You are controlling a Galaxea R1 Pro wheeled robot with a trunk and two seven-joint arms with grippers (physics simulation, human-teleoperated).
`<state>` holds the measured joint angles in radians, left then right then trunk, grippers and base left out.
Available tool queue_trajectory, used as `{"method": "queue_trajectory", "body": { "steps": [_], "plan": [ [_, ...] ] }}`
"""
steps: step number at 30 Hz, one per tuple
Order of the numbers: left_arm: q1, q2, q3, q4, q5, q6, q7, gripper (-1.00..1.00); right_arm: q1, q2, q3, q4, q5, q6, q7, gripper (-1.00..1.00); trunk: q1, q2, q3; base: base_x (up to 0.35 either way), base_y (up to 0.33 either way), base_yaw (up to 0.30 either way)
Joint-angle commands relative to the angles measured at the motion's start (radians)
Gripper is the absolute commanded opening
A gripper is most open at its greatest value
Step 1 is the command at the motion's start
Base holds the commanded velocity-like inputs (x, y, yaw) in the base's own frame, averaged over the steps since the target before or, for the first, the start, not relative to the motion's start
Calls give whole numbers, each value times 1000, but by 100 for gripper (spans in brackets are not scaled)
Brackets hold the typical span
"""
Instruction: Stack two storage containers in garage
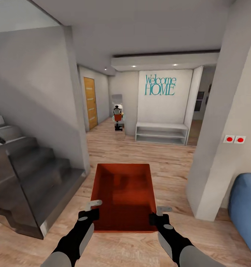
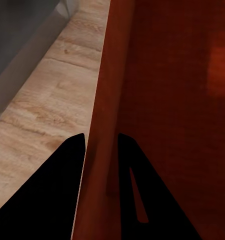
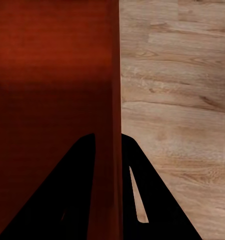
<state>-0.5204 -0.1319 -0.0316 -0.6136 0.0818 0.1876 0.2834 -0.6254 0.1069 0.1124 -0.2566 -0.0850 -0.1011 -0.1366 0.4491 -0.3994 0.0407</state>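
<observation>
Light wood plank floor [image 1: 170,159] runs under the left gripper [image 2: 101,150] and right gripper [image 3: 108,150], whose jaws each pinch a side wall of one orange-red storage container [image 1: 124,194], carried empty between them. Beyond: grey stairs [image 1: 32,174], a white shelf [image 1: 161,133], a "Welcome HOME" wall sign [image 1: 160,85], and a wooden door [image 1: 90,102].

Smooth, matt orange-red storage container [image 1: 124,194], plastic-looking; under it a light wood plank floor [image 1: 170,159] with visible grain; beside it, grey satin-finish stairs [image 1: 32,178].
</observation>
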Motion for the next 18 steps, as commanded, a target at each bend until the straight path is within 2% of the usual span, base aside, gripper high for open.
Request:
{"method": "queue_trajectory", "body": {
  "steps": [1, 18],
  "plan": [
    [0, 6, 24, -1, 12, 6, 11, -100, 0, -10, 6, -3, -2, -3, -6, -100, 1, -1, 0, 322, 0, 0],
    [0, 6, 24, -1, 12, 6, 11, -100, 0, -10, 6, -3, -2, 0, -6, -100, 1, -1, 0, 321, 0, 0]
  ]
}}
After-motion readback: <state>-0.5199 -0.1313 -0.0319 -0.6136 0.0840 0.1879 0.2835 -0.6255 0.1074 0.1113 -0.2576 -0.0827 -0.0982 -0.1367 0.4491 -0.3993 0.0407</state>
